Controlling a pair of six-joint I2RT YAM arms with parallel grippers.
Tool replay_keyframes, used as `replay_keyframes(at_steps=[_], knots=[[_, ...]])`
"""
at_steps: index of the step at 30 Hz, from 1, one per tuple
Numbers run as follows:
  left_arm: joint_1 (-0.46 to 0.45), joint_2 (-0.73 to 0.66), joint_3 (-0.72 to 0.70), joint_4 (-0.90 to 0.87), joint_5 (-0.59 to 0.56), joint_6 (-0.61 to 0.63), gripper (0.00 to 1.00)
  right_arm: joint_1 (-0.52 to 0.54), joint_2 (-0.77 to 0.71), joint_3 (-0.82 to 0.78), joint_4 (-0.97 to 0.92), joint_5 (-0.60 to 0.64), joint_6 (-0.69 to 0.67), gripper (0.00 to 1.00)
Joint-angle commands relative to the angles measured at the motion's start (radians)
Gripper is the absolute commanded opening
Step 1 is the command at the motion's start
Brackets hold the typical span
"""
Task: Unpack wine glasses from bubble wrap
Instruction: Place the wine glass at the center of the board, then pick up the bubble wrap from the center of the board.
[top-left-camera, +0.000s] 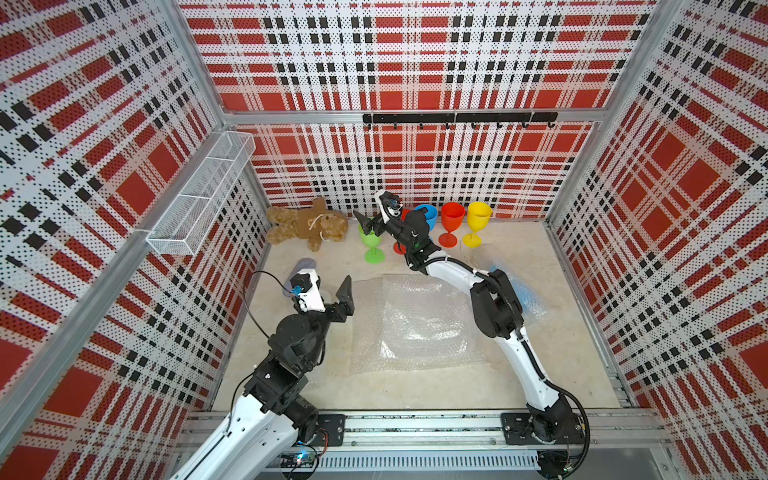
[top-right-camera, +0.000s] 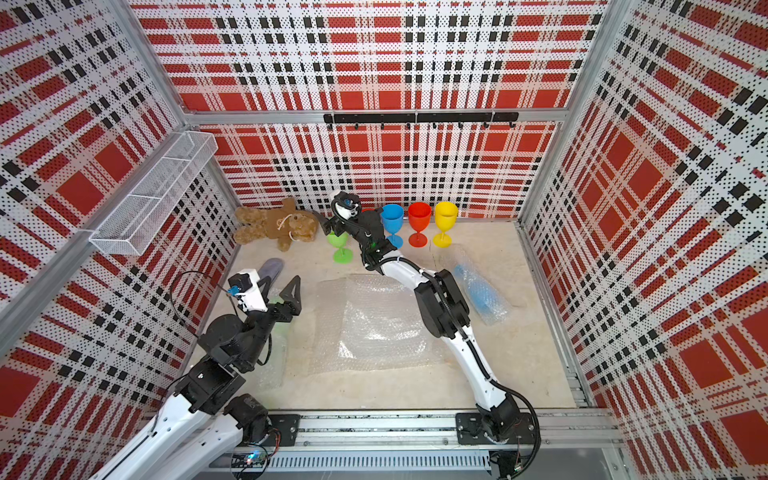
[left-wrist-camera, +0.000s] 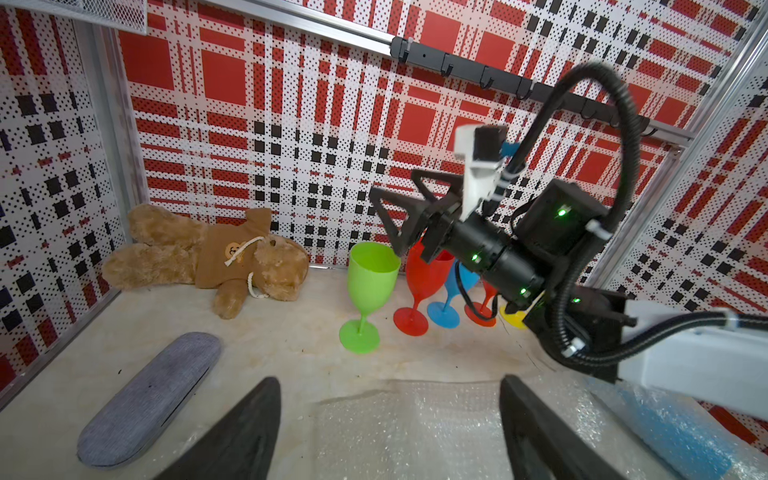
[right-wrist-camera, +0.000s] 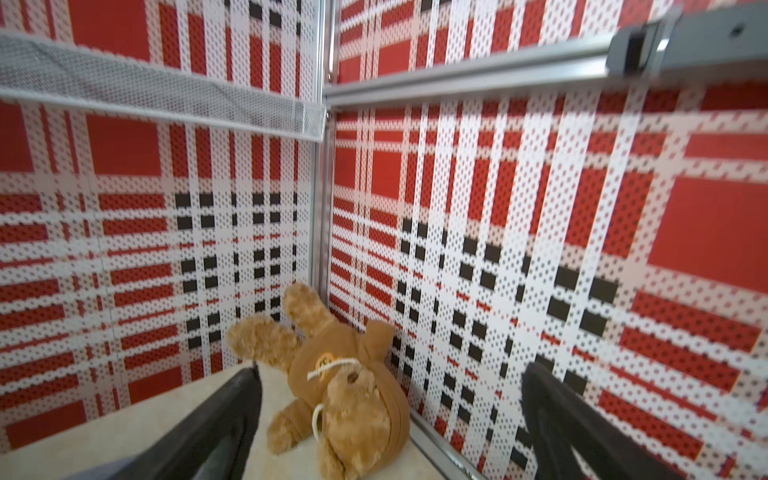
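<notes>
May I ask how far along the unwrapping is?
Done: five goblets stand bare at the back. In hand: nothing; right gripper open by the green goblet, left gripper open too. Left: a wrapped blue goblet, and seemingly a wrapped green one under the left arm.

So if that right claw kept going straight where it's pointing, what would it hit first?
Most likely the wall above the teddy bear: the wrist view shows it framed by the open right gripper, nothing in front. Height is hard to judge, but it should pass above the bear.
</notes>
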Motion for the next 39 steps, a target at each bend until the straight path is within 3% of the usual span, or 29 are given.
replay_keyframes(at_steps=[1, 3, 6, 8, 10, 12, 14, 16, 19, 21, 24, 26, 30, 34, 39], knots=[[0.009, 0.015, 0.037, -0.026, 0.0, -0.009, 0.83, 0.022, -0.182, -0.109, -0.005, 0.135, -0.003, 1.0], [0.008, 0.033, 0.069, -0.05, 0.01, -0.022, 0.82, 0.051, -0.294, -0.209, -0.021, 0.297, -0.042, 1.0], [0.008, 0.081, 0.133, -0.099, 0.03, -0.041, 0.81, 0.084, -0.455, -0.326, -0.18, 0.43, -0.138, 1.0], [0.005, 0.12, 0.17, -0.125, 0.051, -0.054, 0.8, 0.104, -0.528, -0.299, -0.429, 0.662, -0.116, 1.0], [0.003, 0.149, 0.19, -0.13, 0.067, -0.07, 0.8, 0.102, -0.566, -0.187, -0.784, 0.849, 0.005, 1.0], [-0.001, 0.179, 0.198, -0.121, 0.087, -0.08, 0.8, 0.099, -0.625, -0.146, -1.029, 0.851, 0.02, 1.0], [-0.009, 0.215, 0.206, -0.103, 0.107, -0.086, 0.79, 0.092, -0.748, -0.293, -1.013, 0.843, 0.056, 1.0], [-0.021, 0.254, 0.222, -0.088, 0.127, -0.089, 0.79, 0.059, -0.872, -0.459, -1.012, 0.711, 0.128, 1.0], [-0.045, 0.299, 0.234, -0.055, 0.148, -0.084, 0.79, -0.041, -0.93, -0.475, -1.228, 0.561, 0.32, 1.0], [-0.059, 0.314, 0.222, -0.024, 0.148, -0.071, 0.79, -0.041, -0.964, -0.576, -1.253, 0.69, 0.385, 1.0], [-0.06, 0.323, 0.184, 0.02, 0.174, -0.062, 0.79, -0.035, -0.99, -0.691, -1.324, 0.707, 0.279, 1.0], [-0.052, 0.322, 0.165, 0.031, 0.203, -0.064, 0.79, -0.093, -1.014, -0.768, -1.306, 0.683, 0.246, 1.0], [-0.037, 0.307, 0.144, 0.041, 0.257, -0.07, 0.79, -0.305, -0.957, -0.785, -1.371, 0.476, 0.248, 1.0], [-0.034, 0.282, 0.135, 0.054, 0.293, -0.081, 0.79, -0.339, -0.802, -0.763, -1.458, 0.653, 0.159, 1.0], [-0.054, 0.253, 0.124, 0.058, 0.295, -0.08, 0.79, -0.426, -0.672, -0.713, -1.466, 0.573, 0.157, 1.0]])
